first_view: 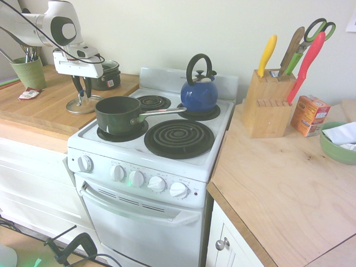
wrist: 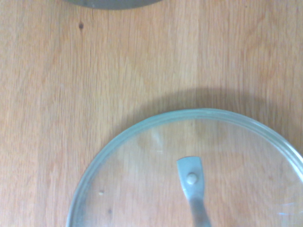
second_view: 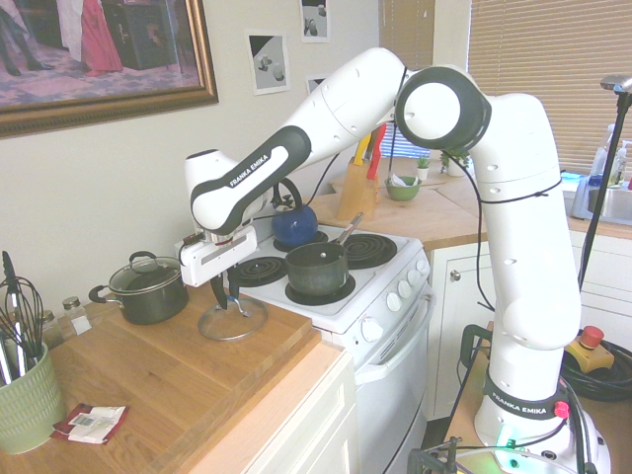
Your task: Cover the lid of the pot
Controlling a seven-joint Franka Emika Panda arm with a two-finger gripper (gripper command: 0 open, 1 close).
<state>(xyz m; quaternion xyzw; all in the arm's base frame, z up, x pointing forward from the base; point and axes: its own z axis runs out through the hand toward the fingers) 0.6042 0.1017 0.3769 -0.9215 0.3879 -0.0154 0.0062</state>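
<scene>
On the wooden bench [first_view: 39,108] at the far left of the first exterior view stands a green cup [first_view: 29,72] of utensils, with a small packet [first_view: 28,94] lying beside it. Next along, the white arm reaches in and points its gripper [first_view: 82,95] straight down over the lid [first_view: 83,105], a clear glass disc with a thin metal rim that lies flat on the bench just beside the stove [first_view: 156,167]. The dark fingers [first_view: 87,88] stand close together around the lid's small central handle, though whether they actually grip it I cannot tell from either outside view. Behind the lid sits a small black pot [first_view: 107,75] with its own lid on. Further right, the pot [first_view: 118,114], a dark green saucepan, stands uncovered on the front left burner, its long silver handle [first_view: 161,113] pointing toward the blue kettle [first_view: 199,92] on the rear right burner. The front right burner [first_view: 179,138] is bare. Right of the stove, a second bench [first_view: 278,183] carries a wooden knife block [first_view: 267,105] with coloured handles and scissors, an orange box [first_view: 309,114], and a green bowl [first_view: 338,146] at the edge. Seen from the wrist, the lid [wrist: 142,189] lies on wood grain, its metal handle strip [wrist: 191,179] riveted at the centre.
</scene>
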